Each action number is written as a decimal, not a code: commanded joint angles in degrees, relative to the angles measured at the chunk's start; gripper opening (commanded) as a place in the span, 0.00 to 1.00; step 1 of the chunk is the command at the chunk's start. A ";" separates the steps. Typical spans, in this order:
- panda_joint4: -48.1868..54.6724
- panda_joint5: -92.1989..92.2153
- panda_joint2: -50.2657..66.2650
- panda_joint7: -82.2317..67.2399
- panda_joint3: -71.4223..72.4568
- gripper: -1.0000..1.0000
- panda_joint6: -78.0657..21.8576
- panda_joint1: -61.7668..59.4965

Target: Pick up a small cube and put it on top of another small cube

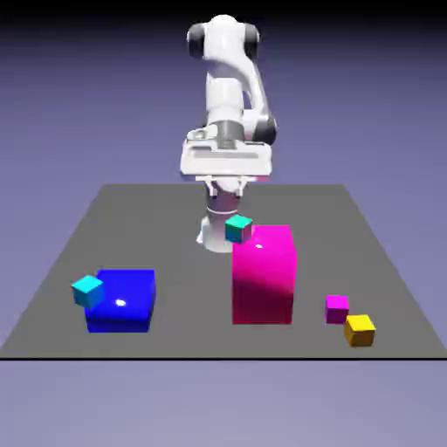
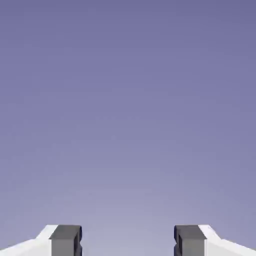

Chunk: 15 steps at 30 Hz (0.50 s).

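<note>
The tiny magenta cube (image 1: 337, 307) rests on the grey table (image 1: 175, 218) near the front, at the exterior view's right. The tiny yellow-orange cube (image 1: 360, 329) sits just in front of it and slightly to the right, close to it. My gripper (image 1: 225, 185) hangs high over the far middle of the table, well away from both cubes. In the hand view the gripper (image 2: 128, 242) is open, its fingertips (image 2: 65, 240) wide apart with only the plain backdrop between them. Neither cube shows in the hand view.
A tall magenta block (image 1: 263, 274) stands mid-table, left of the two small cubes. A small teal cube (image 1: 238, 229) sits on top, at its far left corner. A large blue block (image 1: 122, 299) lies at the front left with a small cyan cube (image 1: 87, 290) beside it.
</note>
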 commanded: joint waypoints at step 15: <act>23.59 -7.05 31.14 33.81 21.27 0.50 -18.39 0.38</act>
